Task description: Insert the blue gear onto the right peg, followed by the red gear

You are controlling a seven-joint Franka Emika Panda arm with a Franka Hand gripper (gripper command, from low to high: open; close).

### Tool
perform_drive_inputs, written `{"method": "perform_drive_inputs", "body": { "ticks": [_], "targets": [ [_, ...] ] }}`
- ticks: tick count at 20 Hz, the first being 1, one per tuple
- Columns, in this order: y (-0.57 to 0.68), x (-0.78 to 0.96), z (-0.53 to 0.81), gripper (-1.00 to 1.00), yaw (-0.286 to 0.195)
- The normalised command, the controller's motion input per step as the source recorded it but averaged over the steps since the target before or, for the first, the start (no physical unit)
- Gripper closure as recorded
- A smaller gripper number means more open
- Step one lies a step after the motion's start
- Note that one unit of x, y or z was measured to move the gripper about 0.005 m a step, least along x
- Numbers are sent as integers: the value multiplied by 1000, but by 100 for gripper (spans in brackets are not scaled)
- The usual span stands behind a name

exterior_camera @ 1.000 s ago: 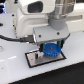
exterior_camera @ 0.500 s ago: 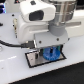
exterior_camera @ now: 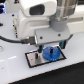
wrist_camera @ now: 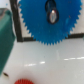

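Low in the middle of the exterior view, the blue gear lies flat over the silver plate, right under the claw, whose fingers come down to its upper face. Whether the claw is gripping the gear or has let go I cannot tell. In the wrist view the gear fills the top, with a dark pin showing through its centre hole, so it looks seated or nearly so. It seems light, stiff and smooth, best held across its rim. At the wrist view's bottom edge sits the red gear, apart, likely easier to pinch by its hub.
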Motion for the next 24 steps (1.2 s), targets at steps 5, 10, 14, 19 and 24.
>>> {"method": "perform_drive_inputs", "body": {
  "ticks": [5,10,14,19,24],
  "targets": [
    [112,-412,311,-100,0],
    [291,-698,27,-100,0],
    [367,-611,-23,-100,0],
    [253,-526,-165,-100,0],
    [228,-260,-339,-100,0]
  ]
}}
